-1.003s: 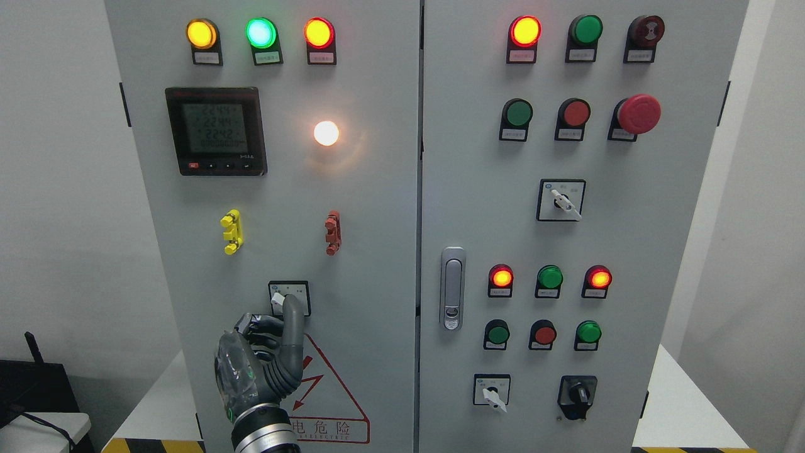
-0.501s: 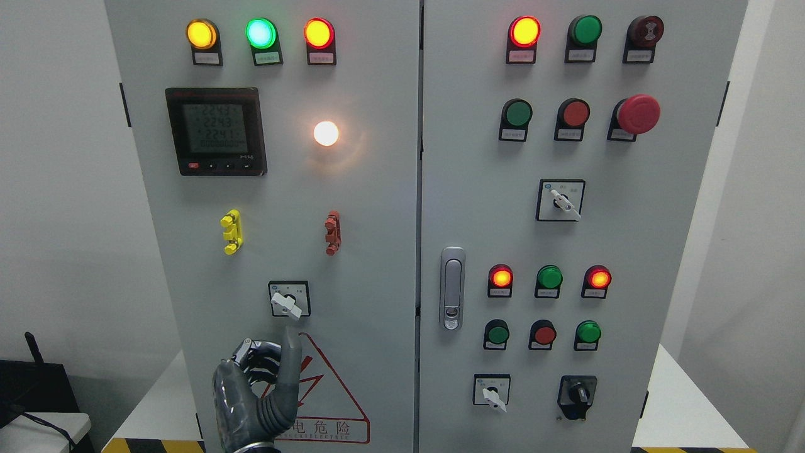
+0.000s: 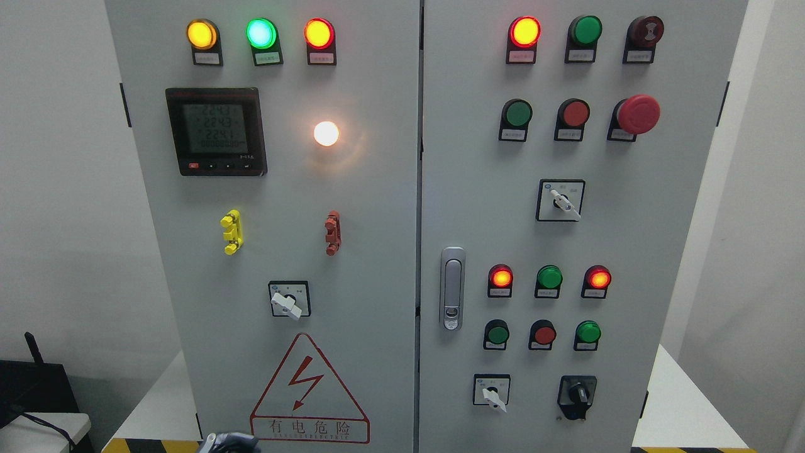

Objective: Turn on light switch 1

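My left hand (image 3: 229,440) is almost gone, just a grey-blue sliver at the bottom edge under the red-and-white triangular warning sticker (image 3: 309,390); I cannot tell whether its fingers are wide or curled. I see no right hand.

The task switch, a small white-handled rotary selector on a black-framed square plate (image 3: 289,299), sits low on the left door of the grey metal cabinet (image 3: 377,251), above the sticker, handle pointing down-right, nothing touching it. Above it a round white lamp (image 3: 326,133) glows.

Labels under every lamp are too small to read; digits on the black panel meter (image 3: 216,131) are blurry.

Counts, left door: three lit lamps on top (yellow, green, red), one meter, one yellow clip (image 3: 231,231), one red clip (image 3: 332,233).

Right door: two more white-handled selectors, one black knob (image 3: 577,396), one red mushroom stop button (image 3: 638,114), one silver door latch (image 3: 452,288), two rows of three small lamps or buttons low down.

The cabinet top is cut off by the frame. A white counter (image 3: 685,409) shows at both lower sides, with yellow-black hazard tape (image 3: 151,445) at the base. Open wall lies left and right of the cabinet.
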### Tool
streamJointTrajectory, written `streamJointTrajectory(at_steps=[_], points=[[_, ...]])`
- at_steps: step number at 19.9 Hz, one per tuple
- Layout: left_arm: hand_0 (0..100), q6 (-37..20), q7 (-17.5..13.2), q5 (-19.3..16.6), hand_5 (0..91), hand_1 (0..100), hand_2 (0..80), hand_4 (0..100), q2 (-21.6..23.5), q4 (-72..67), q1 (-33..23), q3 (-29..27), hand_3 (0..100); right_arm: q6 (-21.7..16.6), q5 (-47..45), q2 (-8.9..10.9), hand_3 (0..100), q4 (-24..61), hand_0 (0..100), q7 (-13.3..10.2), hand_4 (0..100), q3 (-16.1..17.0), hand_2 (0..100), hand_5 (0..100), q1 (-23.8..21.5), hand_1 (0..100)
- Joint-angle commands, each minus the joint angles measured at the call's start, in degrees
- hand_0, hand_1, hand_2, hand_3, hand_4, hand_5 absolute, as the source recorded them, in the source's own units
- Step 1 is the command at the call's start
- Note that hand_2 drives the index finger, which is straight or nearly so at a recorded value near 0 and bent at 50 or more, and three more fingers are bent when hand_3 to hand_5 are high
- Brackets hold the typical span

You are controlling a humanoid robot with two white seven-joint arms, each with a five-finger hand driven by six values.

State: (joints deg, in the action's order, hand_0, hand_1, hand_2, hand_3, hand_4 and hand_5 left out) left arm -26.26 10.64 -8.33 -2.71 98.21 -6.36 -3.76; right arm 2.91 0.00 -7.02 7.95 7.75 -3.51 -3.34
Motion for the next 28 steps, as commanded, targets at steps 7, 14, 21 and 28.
streamJointTrajectory(at_steps=[7, 14, 21, 28], points=[[20, -15.7, -11.3, 6.3, 11.4, 7, 0.0, 28, 3.7, -54.0, -10.9, -37.5, 19, 0.0, -1.0, -0.01, 0, 0.0, 12, 0.1, 0, 0.0, 0, 0, 0.0, 39], [27, -14.0, -12.7, 5.6, 3.9, 6, 0.0, 19, 7.2, -77.9, -15.3, -36.6, 10, 0.0, -1.0, -0.01, 0, 0.0, 12, 0.1, 0, 0.0, 0, 0, 0.0, 39], [31, 9.1, -14.9, 5.9, 0.0, 13, 0.0, 10, 6.7, -85.6, -12.9, -19.4, 0, 0.0, -1.1, -0.01, 0, 0.0, 12, 0.1, 0, 0.0, 0, 0, 0.0, 39], [34, 20.7, -14.9, 5.3, 0.0, 15, 0.0, 2, 4.5, -88.0, -7.5, -8.6, 0, 0.0, -1.0, -0.01, 0, 0.0, 12, 0.1, 0, 0.0, 0, 0, 0.0, 39]])
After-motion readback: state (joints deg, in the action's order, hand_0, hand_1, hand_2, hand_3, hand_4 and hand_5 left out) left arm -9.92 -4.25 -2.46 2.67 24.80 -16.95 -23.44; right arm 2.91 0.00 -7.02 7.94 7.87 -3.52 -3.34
